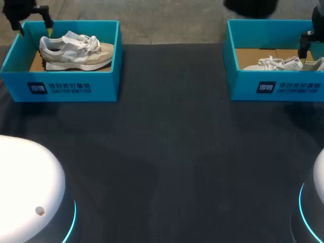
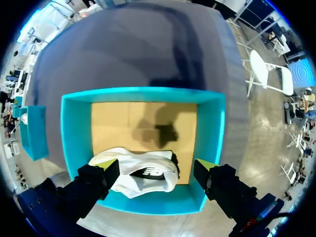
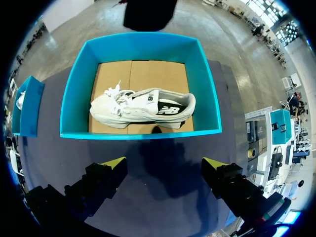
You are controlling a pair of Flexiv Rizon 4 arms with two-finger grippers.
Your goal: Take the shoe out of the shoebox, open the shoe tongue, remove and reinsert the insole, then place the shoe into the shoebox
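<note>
Head view: the beige shoe (image 1: 76,50) lay in the left shoebox (image 1: 66,88) at the surface's far left corner, the white shoe (image 1: 283,63) in the right shoebox (image 1: 273,88) at the far right corner. Left wrist: my left jaws hung wide above the beige shoe. Right wrist: my right jaws stood wide, the right shoebox ahead.

Table (image 1: 177,152): dark, matt, cloth-like. Left shoebox (image 1: 71,90) and right shoebox (image 1: 243,86): smooth teal card walls, floors bare brown cardboard, matt. Left shoe (image 1: 76,54): beige suede-look panels, white fabric laces. Right shoe (image 3: 143,106): smooth white leather-look upper. Arm base (image 1: 25,187): glossy white plastic.
</note>
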